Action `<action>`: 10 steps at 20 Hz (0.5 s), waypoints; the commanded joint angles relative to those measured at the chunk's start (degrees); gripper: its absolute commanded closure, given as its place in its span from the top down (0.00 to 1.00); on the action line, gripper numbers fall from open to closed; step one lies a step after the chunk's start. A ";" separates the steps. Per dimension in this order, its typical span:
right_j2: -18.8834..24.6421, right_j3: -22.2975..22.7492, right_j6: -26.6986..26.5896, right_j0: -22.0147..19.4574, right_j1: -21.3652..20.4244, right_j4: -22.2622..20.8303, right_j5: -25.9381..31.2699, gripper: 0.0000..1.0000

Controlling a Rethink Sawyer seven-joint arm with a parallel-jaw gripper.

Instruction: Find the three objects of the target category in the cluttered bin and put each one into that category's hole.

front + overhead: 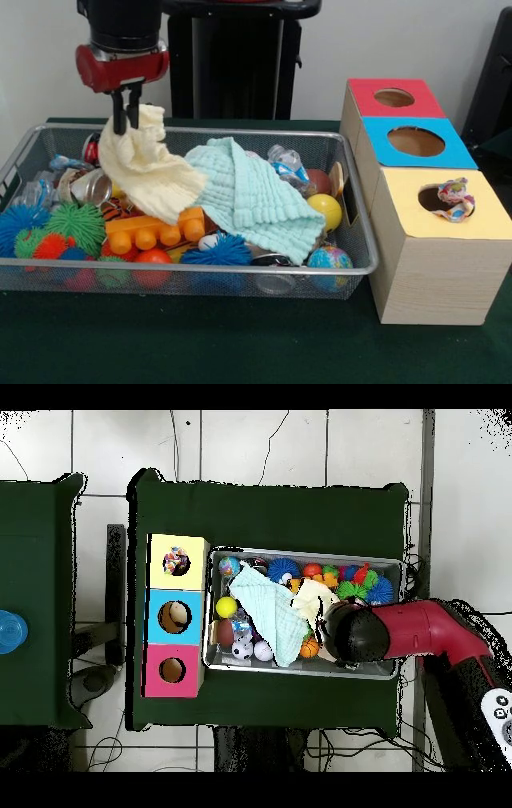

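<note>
One spotted fabric piece [454, 199] sits in the yellow box's hole [436, 200]; the gripper [126, 122] holds the cream cloth [150, 170].

Its fingers are pinched together on the cloth's top corner, above the bin's [192, 130] inside near its left end. The cloth hangs with its long axis running down and toward the mint-green cloth [252, 196]. The spotted piece lies well apart from the gripper, at the opposite end of the table, half over the hole's rim. Overhead, the arm [420, 631] hides the gripper and part of the cream cloth, but the spotted piece [177, 562] shows inside its hole; only the front view shows the grip.
</note>
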 commanded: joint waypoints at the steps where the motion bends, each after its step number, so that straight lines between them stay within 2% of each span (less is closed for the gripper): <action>1: 1.45 -5.43 -15.25 -1.51 1.65 -4.83 4.21 0.00; 10: 2.58 -7.43 -19.88 -3.29 1.06 -5.98 5.97 0.00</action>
